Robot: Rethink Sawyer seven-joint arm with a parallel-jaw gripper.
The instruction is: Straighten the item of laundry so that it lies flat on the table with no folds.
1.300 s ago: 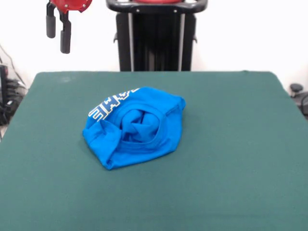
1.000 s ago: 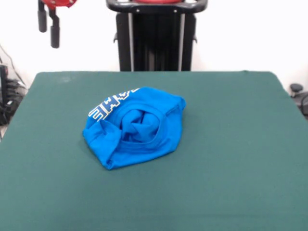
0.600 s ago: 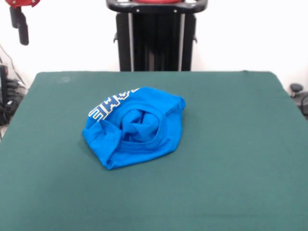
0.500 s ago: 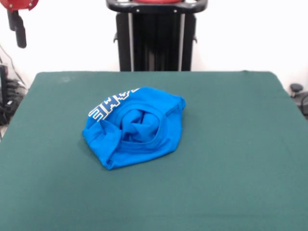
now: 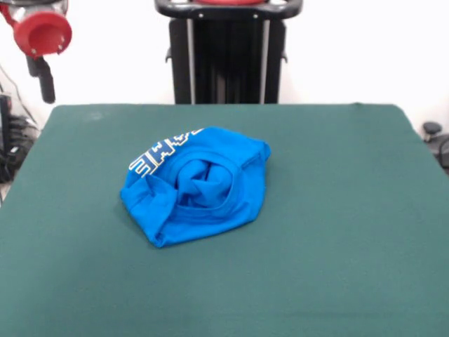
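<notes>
A: One table (image 5: 337,232), dark green, takes up nearly the whole front view, and most of its cloth is bare.

B: And the shirt (image 5: 193,186)?

A: It lies a little left of the table's middle, toward the far half. It is bright blue and bunched into a rounded heap, not flat at all. Folds curl round a hollow in its middle, and a thick rolled edge runs along its near left side.

B: Any print showing?

A: Only a strip of white blocky lettering on its upper left, tilted and partly wrapped under.

B: Where is the gripper (image 5: 45,74)?

A: High at the top left corner, beyond the table's far left corner and well apart from the shirt. Two dark fingers, one partly behind the other, hang below a red round part. Whether it is parted or closed, I cannot tell. It grasps nothing visible.
</notes>
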